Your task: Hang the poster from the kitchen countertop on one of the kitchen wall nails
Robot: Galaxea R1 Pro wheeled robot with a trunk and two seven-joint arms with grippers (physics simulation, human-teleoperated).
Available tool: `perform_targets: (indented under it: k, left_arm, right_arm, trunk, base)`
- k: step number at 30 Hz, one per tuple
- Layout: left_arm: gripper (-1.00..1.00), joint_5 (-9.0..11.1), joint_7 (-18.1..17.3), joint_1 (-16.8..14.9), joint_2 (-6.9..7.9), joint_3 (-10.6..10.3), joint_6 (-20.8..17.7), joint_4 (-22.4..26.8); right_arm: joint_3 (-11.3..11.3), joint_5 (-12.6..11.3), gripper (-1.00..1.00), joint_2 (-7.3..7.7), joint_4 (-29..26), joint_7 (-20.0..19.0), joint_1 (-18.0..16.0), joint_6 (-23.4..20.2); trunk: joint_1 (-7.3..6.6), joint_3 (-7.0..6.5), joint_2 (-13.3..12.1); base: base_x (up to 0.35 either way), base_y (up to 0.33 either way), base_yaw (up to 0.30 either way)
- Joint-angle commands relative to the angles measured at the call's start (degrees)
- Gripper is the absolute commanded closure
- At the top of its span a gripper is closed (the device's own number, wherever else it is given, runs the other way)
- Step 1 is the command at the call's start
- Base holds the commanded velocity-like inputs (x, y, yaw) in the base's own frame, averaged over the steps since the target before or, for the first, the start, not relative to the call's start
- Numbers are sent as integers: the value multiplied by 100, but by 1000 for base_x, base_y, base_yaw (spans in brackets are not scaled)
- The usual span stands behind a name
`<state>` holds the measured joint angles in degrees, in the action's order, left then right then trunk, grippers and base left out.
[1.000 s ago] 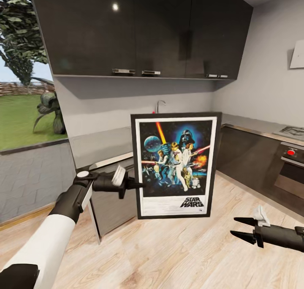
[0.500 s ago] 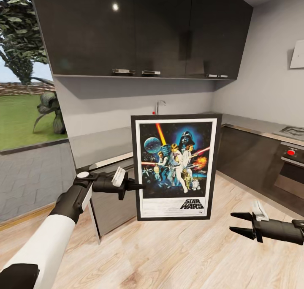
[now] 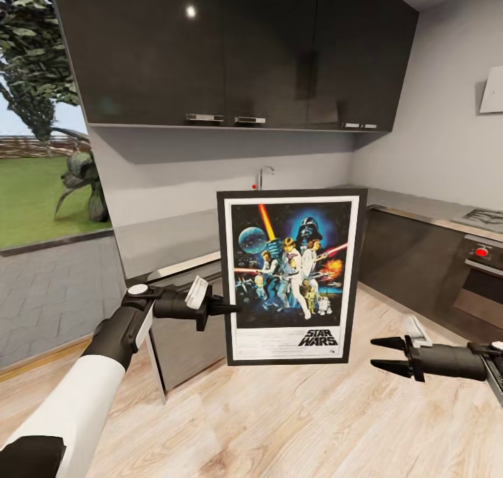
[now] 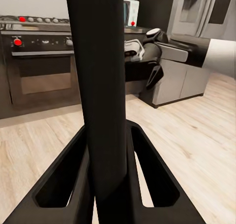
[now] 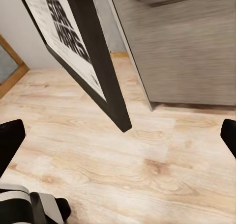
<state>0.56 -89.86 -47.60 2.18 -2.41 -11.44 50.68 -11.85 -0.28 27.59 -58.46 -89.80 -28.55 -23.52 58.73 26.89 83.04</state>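
Left gripper has its jaws clamped on the left edge of the poster, approx. a third of the way up the frame. Poster hangs upright in the air above the wood floor, clear of the bench, front facing the head cam. From the left wrist cam the poster's black edge runs straight up between the jaws, both fingers pressed against it.

Right gripper sits low, near the poster's bottom right corner but apart from it, jaws spread open w/ nothing between them. Its tips point toward the poster. From the right wrist cam the poster's lower corner sits ahead of the open jaws, w/ floor under it and a grey cabinet side beyond.

Beyond the poster: bench w/ faucet, dark upper cabinets, oven w/ red knob off to the right gripper's far side. Window w/ garden is out past the left arm.
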Motion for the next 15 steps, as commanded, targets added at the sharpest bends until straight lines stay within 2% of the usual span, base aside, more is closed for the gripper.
perform_targets:
  k: [1,10,15]
  left_arm:
    - [100,5,-14,-4,4,-14,-42,3]
    - [100,5,-14,-4,-6,-23,-42,3]
    - [100,5,-14,-4,-7,-40,-42,3]
  right_arm:
    - [21,-4,-100,-7,2,-20,-35,-88]
    - [63,-7,-100,-42,-9,-20,-99,-141]
    - [182,-7,-100,-100,-20,-20,-106,-143]
  trunk:
    - [0,7,4]
    - [0,7,4]
    - [0,7,4]
  base:
    - [0,0,0]
    - [0,0,0]
    - [0,0,0]
